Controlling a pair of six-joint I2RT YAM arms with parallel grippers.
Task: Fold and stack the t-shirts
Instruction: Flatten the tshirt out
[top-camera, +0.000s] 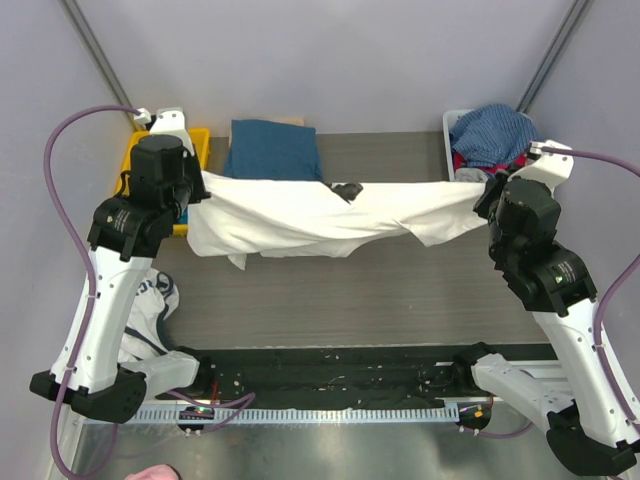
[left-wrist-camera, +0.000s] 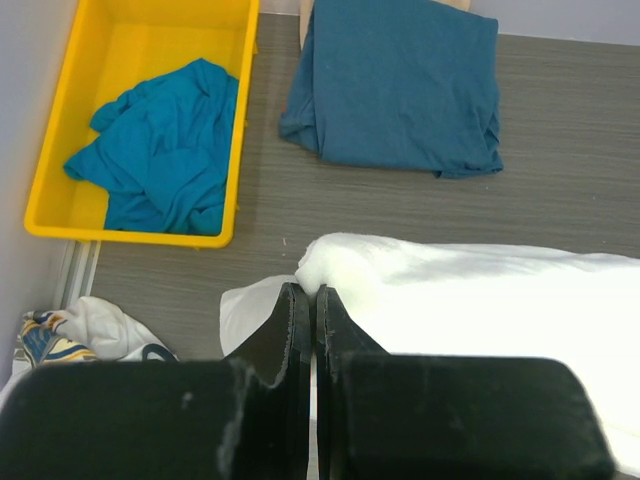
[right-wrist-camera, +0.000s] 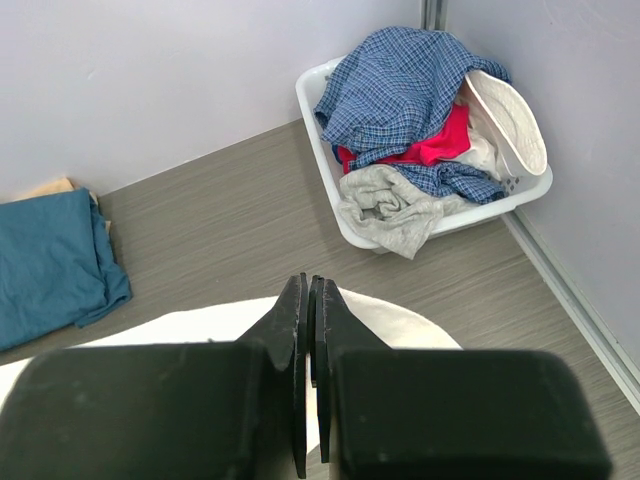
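Two hands clamp the white t-shirt (top-camera: 320, 215), left hand (left-wrist-camera: 306, 300) and right hand (right-wrist-camera: 309, 295) each pinching one end, stretched above the desk (top-camera: 400, 290). Folded dark blue t-shirt (top-camera: 272, 150) lies behind.

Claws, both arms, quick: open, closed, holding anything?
Left claw: closed, pinching one end of the white t-shirt.
Right claw: closed, pinching the white t-shirt's other end.

No legible text, brand or number appears anywhere; the black marks on the white t-shirt (top-camera: 345, 190), toward 12 o'clock, are too small to read as lettering.
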